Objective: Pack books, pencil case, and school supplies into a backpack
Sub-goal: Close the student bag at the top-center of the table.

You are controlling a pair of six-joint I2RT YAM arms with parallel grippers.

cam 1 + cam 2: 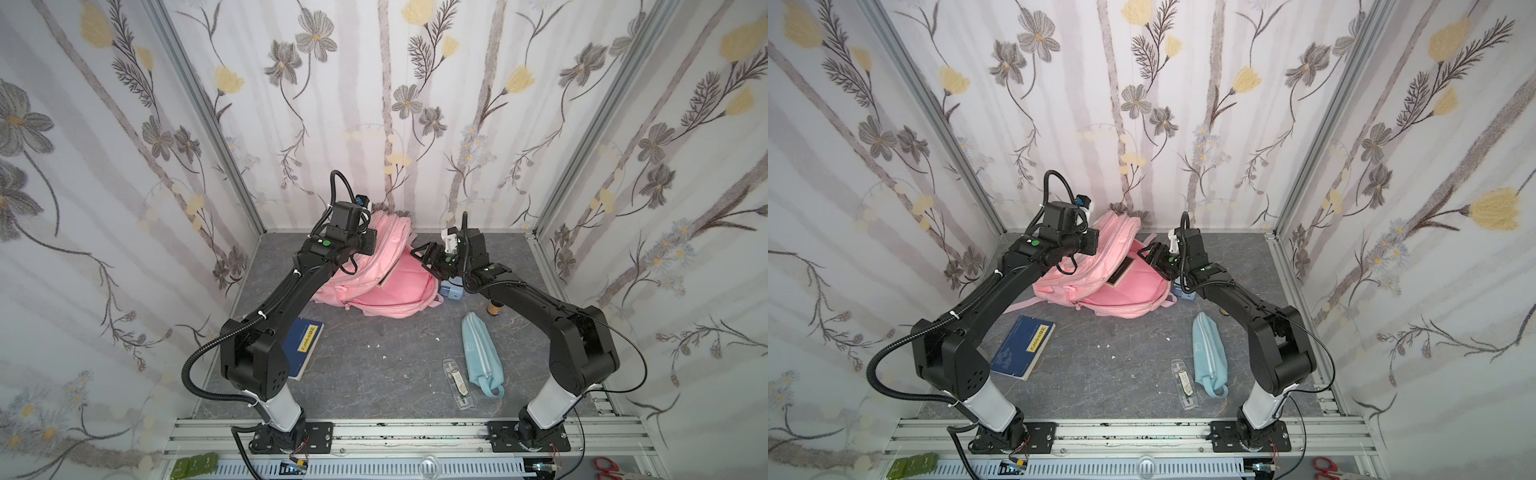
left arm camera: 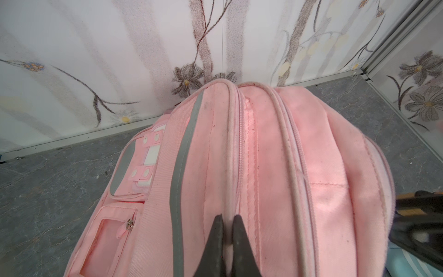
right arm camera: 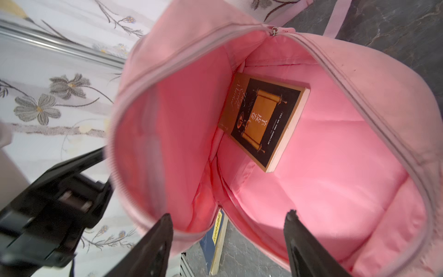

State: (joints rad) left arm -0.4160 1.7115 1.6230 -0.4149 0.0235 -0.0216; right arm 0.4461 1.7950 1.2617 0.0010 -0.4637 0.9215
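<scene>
brown-gold book (image 3: 263,120) was found inside backpack (image 1: 395,286), held open by left gripper (image 2: 226,220) pinched on its seam. right gripper (image 3: 229,214) was spread wide, empty. blue book (image 1: 1021,347), pencil case (image 1: 482,353), clear case (image 1: 457,384) & gadget (image 1: 454,292) weren't pkd yet.

Backpack (image 1: 399,286) rear centre on counter (image 1: 374,374); scroll book (image 3: 263,120) in it. Other book (image 1: 1021,351) front-left; pencil case (image 1: 482,353) front-right, plastic case (image 1: 457,384) just left of it.

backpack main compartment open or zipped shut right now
Open: in the right wrist view the backpack gapes unzipped, with the brown-gold book lying inside; the left pincer grips its front seam.
</scene>
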